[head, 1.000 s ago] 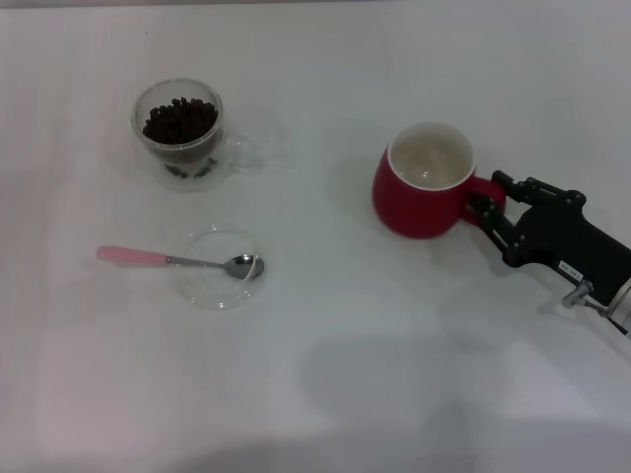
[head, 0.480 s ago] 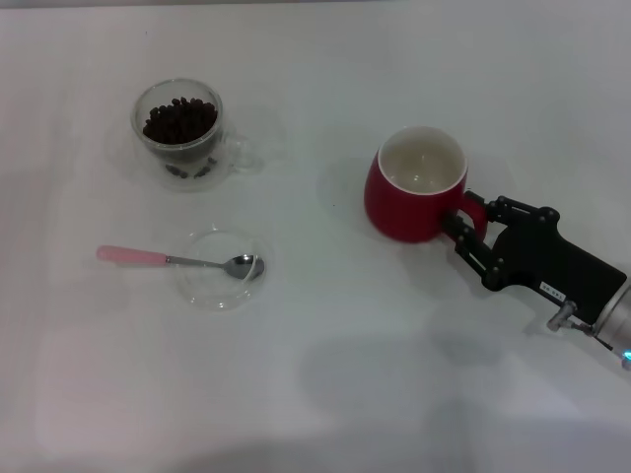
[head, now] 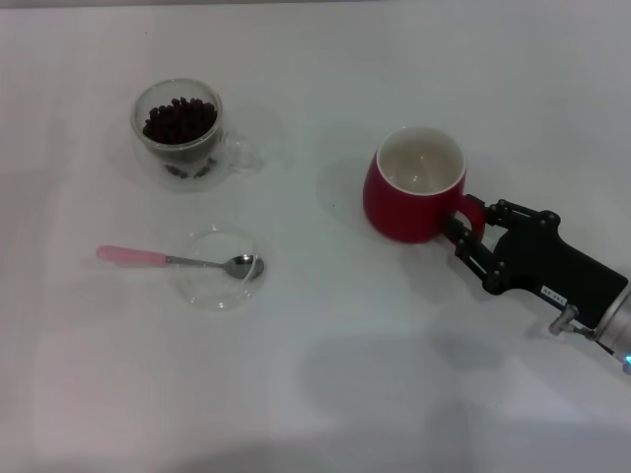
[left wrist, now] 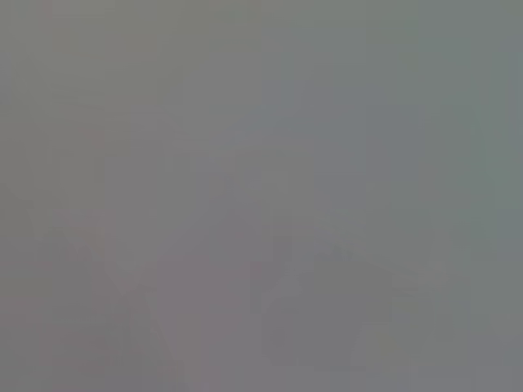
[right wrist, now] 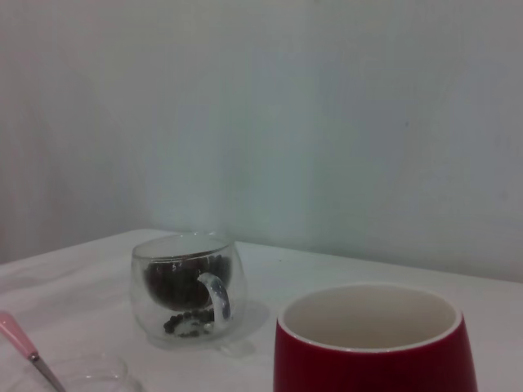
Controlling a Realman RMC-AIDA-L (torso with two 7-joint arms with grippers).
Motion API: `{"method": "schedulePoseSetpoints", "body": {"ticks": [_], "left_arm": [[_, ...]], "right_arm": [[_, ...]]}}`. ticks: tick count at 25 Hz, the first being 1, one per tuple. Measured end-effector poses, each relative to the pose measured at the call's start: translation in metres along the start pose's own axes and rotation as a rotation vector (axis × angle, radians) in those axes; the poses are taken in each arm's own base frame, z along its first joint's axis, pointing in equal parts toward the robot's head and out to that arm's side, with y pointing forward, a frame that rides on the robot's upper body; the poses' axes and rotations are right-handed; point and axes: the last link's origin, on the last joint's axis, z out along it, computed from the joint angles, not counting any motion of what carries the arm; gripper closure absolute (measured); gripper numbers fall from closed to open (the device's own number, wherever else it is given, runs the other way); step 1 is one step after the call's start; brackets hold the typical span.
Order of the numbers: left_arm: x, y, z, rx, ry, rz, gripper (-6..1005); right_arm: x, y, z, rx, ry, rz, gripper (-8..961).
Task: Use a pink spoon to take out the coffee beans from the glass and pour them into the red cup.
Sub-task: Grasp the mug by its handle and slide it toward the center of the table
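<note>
The red cup (head: 397, 215) stands upright at the right of the white table, its white inside empty; it also shows in the right wrist view (right wrist: 376, 359). My right gripper (head: 471, 232) is shut on the cup's red loop handle. The glass (head: 168, 148) with coffee beans (head: 179, 120) stands at the far left; it also shows in the right wrist view (right wrist: 184, 286) with its beans (right wrist: 167, 282). The pink spoon (head: 133, 255) lies nearer, its metal bowl resting in a shallow glass dish; its handle shows in the right wrist view (right wrist: 18, 335). My left gripper is out of view.
A shallow clear glass dish (head: 202, 288) sits in front of the glass, under the spoon's bowl. The white table (head: 325, 374) spreads on all sides. The left wrist view shows only plain grey.
My right gripper has moved left and a little toward me, and the red cup has moved left with it. The glass, spoon and dish have not moved.
</note>
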Motion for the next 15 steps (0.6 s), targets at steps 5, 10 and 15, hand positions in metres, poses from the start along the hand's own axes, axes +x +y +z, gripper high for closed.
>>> {"method": "schedulePoseSetpoints", "body": {"ticks": [5, 10, 15], "left_arm": [[0.0, 0.0, 0.0, -0.001, 0.0, 0.0, 123], [0.0, 0.001, 0.002, -0.002, -0.002, -0.002, 122], [0.0, 0.002, 0.004, -0.003, -0.002, 0.0, 122]], "right_arm": [[-0.002, -0.003, -0.002, 0.014, -0.017, 0.003, 604], [-0.01, -0.005, -0.006, 0.011, -0.068, 0.026, 507], [-0.018, -0.008, -0.01, -0.004, -0.114, 0.03, 309]]}}
